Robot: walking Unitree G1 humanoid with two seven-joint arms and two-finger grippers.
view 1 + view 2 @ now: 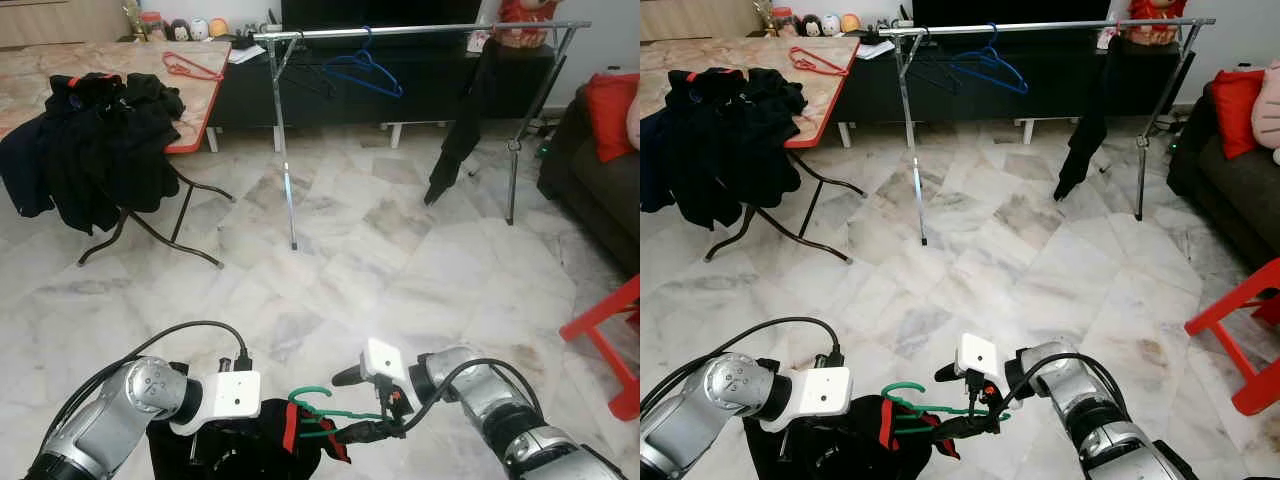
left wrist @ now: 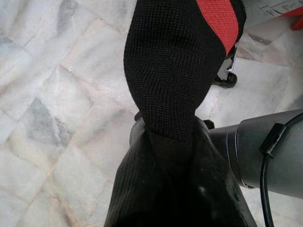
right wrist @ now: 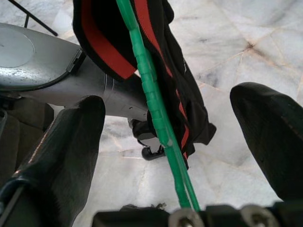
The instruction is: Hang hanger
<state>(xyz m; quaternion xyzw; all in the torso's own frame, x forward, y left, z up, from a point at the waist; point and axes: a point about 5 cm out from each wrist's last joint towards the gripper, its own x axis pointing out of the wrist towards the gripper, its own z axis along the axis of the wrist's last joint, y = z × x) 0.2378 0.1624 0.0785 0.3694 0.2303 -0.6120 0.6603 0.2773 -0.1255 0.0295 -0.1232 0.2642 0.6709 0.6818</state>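
A green hanger (image 1: 322, 412) hangs low in front of me, threaded into a black garment with red trim (image 1: 262, 442). My right gripper (image 1: 350, 405) is open; its two fingers (image 3: 71, 142) stand wide apart, with the hanger's green bar (image 3: 151, 104) running between them. My left gripper (image 1: 225, 445) is buried in the bunched black cloth (image 2: 165, 94) and holds it up off the floor. The clothes rack's rail (image 1: 420, 30) stands far across the room, with a blue hanger (image 1: 365, 65) and a black hanger (image 1: 310, 78) on it.
A dark garment (image 1: 460, 125) hangs at the rack's right end. At the left, a folding table (image 1: 195, 110) carries a heap of black clothes (image 1: 95, 135) and a red hanger (image 1: 190, 68). A red stool (image 1: 605, 340) and a dark sofa (image 1: 595, 175) stand at the right. Marble floor lies between.
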